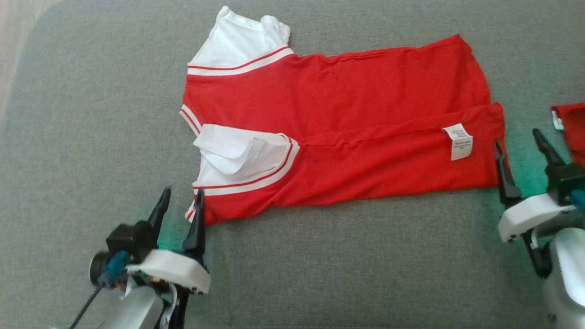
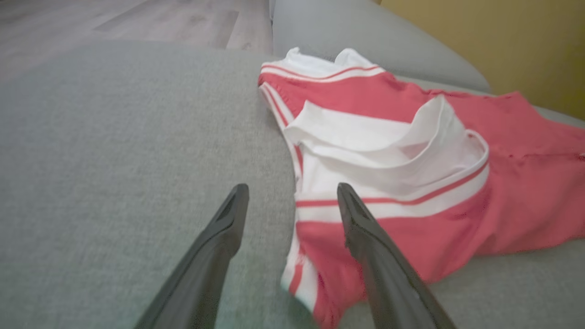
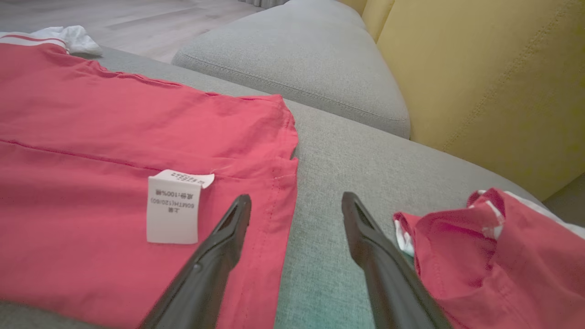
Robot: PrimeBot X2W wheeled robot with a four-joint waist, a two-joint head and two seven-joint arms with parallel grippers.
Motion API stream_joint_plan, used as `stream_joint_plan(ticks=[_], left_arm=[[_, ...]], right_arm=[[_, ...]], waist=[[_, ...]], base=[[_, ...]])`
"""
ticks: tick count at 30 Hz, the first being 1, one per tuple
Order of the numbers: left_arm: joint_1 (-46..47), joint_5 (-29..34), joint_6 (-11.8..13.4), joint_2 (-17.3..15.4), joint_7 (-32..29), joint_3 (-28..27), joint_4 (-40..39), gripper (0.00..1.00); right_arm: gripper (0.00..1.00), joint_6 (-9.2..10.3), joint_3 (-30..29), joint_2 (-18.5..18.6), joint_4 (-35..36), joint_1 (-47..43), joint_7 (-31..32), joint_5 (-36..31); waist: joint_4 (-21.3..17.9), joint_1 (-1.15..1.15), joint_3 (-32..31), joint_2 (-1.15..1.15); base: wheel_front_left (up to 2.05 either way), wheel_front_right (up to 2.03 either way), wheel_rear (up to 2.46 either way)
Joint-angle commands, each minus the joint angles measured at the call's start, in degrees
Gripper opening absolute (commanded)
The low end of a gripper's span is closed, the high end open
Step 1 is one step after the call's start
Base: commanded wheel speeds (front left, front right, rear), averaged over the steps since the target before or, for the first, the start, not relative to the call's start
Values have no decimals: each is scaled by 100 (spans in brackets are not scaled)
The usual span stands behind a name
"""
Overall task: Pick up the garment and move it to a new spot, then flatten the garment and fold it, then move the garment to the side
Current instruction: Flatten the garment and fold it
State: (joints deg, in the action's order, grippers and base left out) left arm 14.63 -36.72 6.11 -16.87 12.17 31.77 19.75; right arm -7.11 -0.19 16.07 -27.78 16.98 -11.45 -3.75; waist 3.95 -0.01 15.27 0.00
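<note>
The red T-shirt [image 1: 338, 137] lies flat on the grey sofa cushion [image 1: 91, 114]. Its long axis goes from my left to my right, with the white sleeves at the left end and the hem with the care label [image 1: 459, 141] at the right end. My left pincer [image 1: 182, 194] is wide open and empty at the near sleeve corner. My right pincer [image 1: 516, 138] is also wide open and empty, just beside the hem. I think each arm is nearest to its own end for the next fold.
</note>
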Motion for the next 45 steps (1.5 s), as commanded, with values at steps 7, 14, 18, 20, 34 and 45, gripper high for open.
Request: stream_joint_plan(ticks=[7, 14, 18, 20, 34, 45], left_arm=[[-215, -160, 146, -70, -312, -52, -1, 100], [-424, -229, 200, -98, -537, 43, -100, 52], [-490, -248, 245, -103, -464, 16, -192, 0], [-518, -261, 231, -110, -351, -14, -264, 0], [-809, -499, -144, -38, 115, -160, -363, 0], [-1637, -864, -361, -371, -123, -140, -592, 0]], right_arm=[[100, -37, 82, -176, -57, 11, -154, -27], [100, -37, 155, -316, -361, 7, -177, 275], [100, -37, 200, -407, -695, 58, -181, 768], [100, -37, 139, -465, -912, 105, -164, 1298], [0, -37, 712, 152, -894, -549, -124, 2847], [14, -37, 458, 208, 427, -2284, 359, 3125]], waist=[[-125, 1, -19, 0], [-108, 1, -29, 0], [-35, 1, -38, 0], [37, 1, -41, 0], [167, 1, -415, 0], [-87, 1, -694, 0]], base=[[0, 0, 0], [0, 0, 0], [0, 0, 0], [0, 0, 0], [0, 0, 0], [0, 0, 0]])
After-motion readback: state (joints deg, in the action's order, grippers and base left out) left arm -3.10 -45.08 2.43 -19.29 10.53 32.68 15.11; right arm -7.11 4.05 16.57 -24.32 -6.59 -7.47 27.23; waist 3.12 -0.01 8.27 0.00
